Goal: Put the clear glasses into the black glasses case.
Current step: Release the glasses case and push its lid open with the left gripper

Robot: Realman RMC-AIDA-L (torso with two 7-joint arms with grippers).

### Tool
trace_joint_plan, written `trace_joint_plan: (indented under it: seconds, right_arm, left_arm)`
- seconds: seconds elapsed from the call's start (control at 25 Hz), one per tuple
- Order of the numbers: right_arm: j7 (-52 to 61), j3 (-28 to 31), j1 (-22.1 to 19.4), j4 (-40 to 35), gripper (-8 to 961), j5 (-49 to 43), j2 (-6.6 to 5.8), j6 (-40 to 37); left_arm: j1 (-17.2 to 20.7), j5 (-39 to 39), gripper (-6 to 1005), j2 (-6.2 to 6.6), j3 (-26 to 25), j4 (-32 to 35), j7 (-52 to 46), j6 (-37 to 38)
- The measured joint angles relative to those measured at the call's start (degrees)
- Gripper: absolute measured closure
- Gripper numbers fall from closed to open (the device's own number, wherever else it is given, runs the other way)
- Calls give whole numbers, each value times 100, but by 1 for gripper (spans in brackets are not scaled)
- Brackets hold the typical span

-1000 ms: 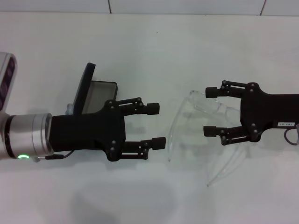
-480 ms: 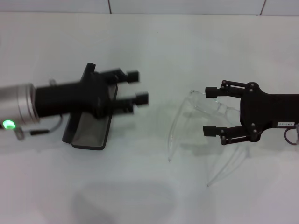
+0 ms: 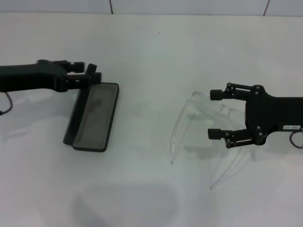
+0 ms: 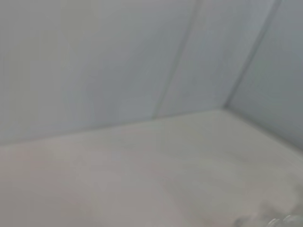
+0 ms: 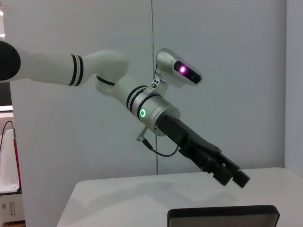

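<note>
The black glasses case [image 3: 96, 117] lies open on the white table at the left, grey lining up, with its lid [image 3: 72, 126] a narrow dark strip along the left side. My left gripper [image 3: 91, 74] is at the far end of the case, its arm stretching in from the left; from the right wrist it shows as the left gripper [image 5: 231, 175] above the case edge [image 5: 222, 216]. The clear glasses [image 3: 179, 124] lie on the table at the right, temple arms pointing towards me. My right gripper [image 3: 214, 114] is open over the glasses' right side, holding nothing.
The white table [image 3: 151, 47] runs back to a tiled wall. The left wrist view holds bare wall and tabletop, with a bit of the clear glasses at the bottom right. Between case and glasses is a strip of free table.
My left arm has swung back and to the left, off most of the case, which now shows almost fully. The right gripper and the glasses have hardly moved.
</note>
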Motion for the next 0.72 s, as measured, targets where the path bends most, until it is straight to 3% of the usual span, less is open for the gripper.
trace_joint_plan:
  seconds: [0.16,0.2,0.32,0.72]
  right_arm:
    - [0,0,-2,-1,66,0,-9,-1]
    - [0,0,-2,-1,66,0,-10,-2]
    - [0,0,19,-4,67,-8,-10,-2]
    - [0,0,-6,-204,67,-197,40,5]
  left_arm:
    - [27,850,288,-220,-314,377,-372,-17]
    - [11,1278,290,-344,-391,461,-506,-93]
    - [-26,1602,296,-423,-384,482,-631,-194]
    - [-112,1925,318,-441,-183,465,-948,-298]
